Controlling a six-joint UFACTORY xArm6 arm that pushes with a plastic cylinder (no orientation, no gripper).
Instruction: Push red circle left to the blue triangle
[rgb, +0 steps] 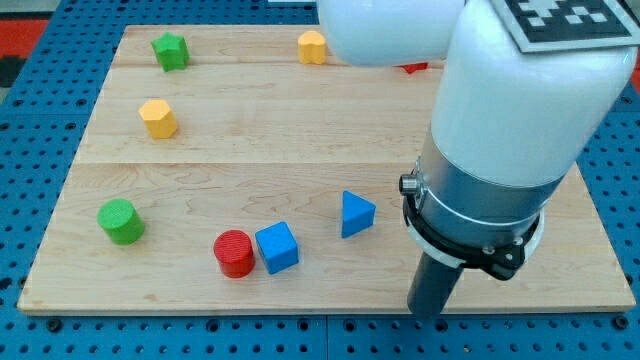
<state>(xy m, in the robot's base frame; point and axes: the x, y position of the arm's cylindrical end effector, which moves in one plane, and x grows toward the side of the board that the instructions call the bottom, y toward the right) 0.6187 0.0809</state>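
The red circle is a short red cylinder near the view's bottom, left of centre. A blue cube touches its right side. The blue triangle lies further right, apart from the cube. My tip is at the end of the dark rod near the board's bottom edge, right of and below the blue triangle, far from the red circle.
A green cylinder sits at the left. A yellow hexagon and a green star lie at upper left. A yellow block sits at the top. A red block is mostly hidden behind the arm.
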